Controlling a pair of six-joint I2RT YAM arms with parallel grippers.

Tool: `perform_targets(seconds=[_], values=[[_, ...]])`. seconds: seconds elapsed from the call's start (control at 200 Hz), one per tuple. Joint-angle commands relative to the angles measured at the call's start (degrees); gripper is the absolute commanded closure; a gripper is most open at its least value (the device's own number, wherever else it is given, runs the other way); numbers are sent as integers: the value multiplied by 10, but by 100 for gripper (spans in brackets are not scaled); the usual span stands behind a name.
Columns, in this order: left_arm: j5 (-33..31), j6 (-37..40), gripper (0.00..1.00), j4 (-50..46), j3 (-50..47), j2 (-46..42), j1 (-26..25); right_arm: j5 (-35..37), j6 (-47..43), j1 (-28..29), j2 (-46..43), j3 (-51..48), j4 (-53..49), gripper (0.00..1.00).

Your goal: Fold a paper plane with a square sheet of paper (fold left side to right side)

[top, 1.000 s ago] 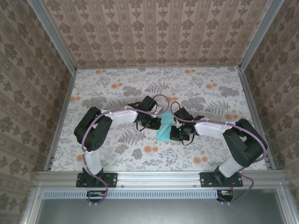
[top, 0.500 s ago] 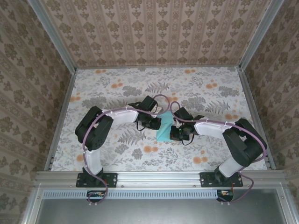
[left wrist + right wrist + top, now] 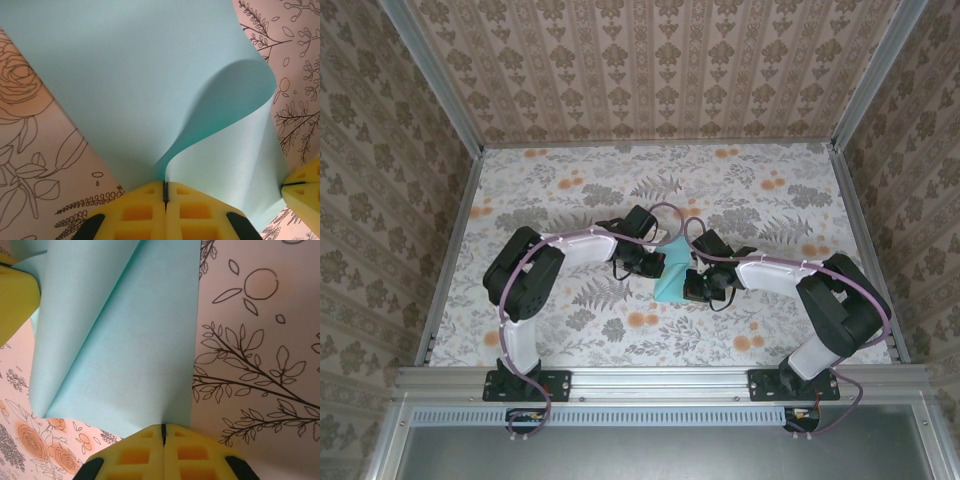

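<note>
Lightly does it: thin paper pinched from two sides

Across the flowered table (image 3: 570, 180) the two arms bend inward and meet near the middle; between them sits the square sheet of paper (image 3: 670, 272), light turquoise, partly flat on the table and partly lifted into a soft curl; no dart shape shows yet.

By its look the sheet is very light and limp; it should take a crease once pressed, slide easily over the table, and crumple or tear under a hard pull; an edge or corner with a shallow bite seems the best hold, and both holds are at an edge.

On the sheet's left side, the left gripper (image 3: 164, 186) has its yellow pads (image 3: 135, 210) pressed together on an edge; the paper rises from the seam and bows over to the right.

On the right side, the right gripper (image 3: 163, 429) is likewise closed on an edge; the paper runs away from it in a long, gentle roll.
</note>
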Motion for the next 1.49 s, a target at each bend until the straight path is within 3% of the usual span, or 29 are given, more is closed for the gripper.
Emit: perform_targets(seconds=[0.0, 1.49], values=[[-14, 14, 100, -22, -3, -4, 4, 27, -12, 3, 24, -6, -49, 100], [4, 12, 100, 28, -40, -54, -2, 17, -12, 3, 36, 0, -46, 100]])
